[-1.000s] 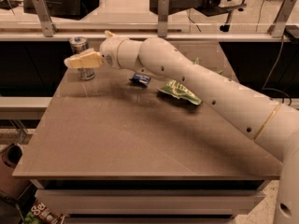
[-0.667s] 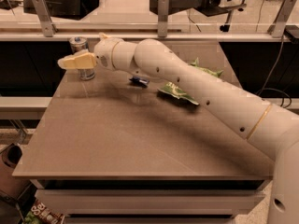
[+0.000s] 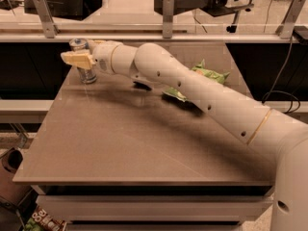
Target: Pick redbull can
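The redbull can (image 3: 85, 73) stands upright at the far left corner of the brown table (image 3: 120, 148); its silver top (image 3: 78, 44) shows above the gripper. My gripper (image 3: 77, 59) is at the can's mid-height, right against it and covering its middle. The can rests on the table. My white arm (image 3: 192, 88) reaches in from the right across the table's back.
A green chip bag (image 3: 211, 74) lies behind and under my arm at the back right. A dark snack bar (image 3: 142, 85) lies mostly hidden beneath the arm. A rail with metal posts (image 3: 167, 16) runs behind the table. A bin (image 3: 9, 160) stands on the floor at the left.
My gripper has moved a little to the left along the can. The can has shifted slightly to the left on the table.
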`<state>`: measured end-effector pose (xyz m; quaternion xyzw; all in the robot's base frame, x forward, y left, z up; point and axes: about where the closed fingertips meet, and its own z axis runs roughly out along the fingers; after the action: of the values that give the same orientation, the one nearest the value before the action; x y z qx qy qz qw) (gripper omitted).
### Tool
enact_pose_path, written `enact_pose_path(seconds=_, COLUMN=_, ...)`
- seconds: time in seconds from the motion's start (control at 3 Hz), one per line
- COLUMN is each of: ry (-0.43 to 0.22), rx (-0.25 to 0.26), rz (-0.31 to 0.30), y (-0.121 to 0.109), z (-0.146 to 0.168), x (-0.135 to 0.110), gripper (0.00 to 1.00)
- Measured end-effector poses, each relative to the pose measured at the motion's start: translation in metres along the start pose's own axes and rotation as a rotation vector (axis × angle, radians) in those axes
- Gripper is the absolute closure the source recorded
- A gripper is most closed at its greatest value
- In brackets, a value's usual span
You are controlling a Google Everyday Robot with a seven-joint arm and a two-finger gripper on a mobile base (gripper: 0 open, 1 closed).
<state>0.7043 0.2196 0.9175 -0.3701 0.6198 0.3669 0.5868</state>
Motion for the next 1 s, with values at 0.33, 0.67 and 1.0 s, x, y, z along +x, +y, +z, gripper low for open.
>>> enact_pose_path(seconds=0.33, ry=0.000, rx=-0.004, rz=0.000, y=0.0020, z=0.0016, x=-0.0001, gripper=0.64)
enact_pose_path(seconds=0.67, ry=0.000, rx=-0.007, rz=0.000, y=0.0038, z=0.0030, x=-0.0002, gripper=0.87)
enact_pose_path(seconds=1.0, ry=0.000, rx=-0.010, rz=0.000, y=0.0057, z=0.0045, x=-0.0003, gripper=1.00)
